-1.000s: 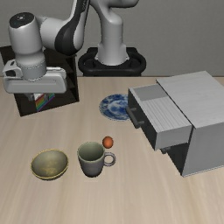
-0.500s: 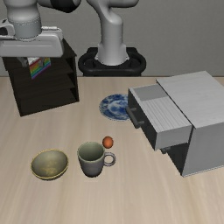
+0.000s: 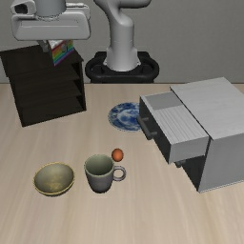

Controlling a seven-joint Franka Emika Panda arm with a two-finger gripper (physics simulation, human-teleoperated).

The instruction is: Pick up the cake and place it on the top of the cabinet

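We see a pale wooden bench (image 3: 191, 219) carrying everything. On the exterior view's right stands the grey cabinet (image 3: 224, 124), its top bare and one drawer (image 3: 176, 129) pulled out toward the middle of the bench. At the far left stands a black cabinet (image 3: 43, 91) with ribbed fronts. The robot arm (image 3: 122, 38) rises from its base at the far side and reaches across to the far left, where its wrist hangs over the black cabinet.

Just left of the open drawer a blue patterned plate (image 3: 124, 115) lies flat. Nearer to us a grey-green mug (image 3: 99, 173) stands upright with its handle to the right, and a shallow olive bowl (image 3: 54, 180) sits to its left, apart from it.

The cake (image 3: 61, 52), a small many-coloured packet, hangs tilted directly beneath the wrist, over the top of the black cabinet and well apart from the grey one. The jaws are closed on it, parted only by its width.

A small orange ball (image 3: 116, 154) rests against the mug's far right rim.
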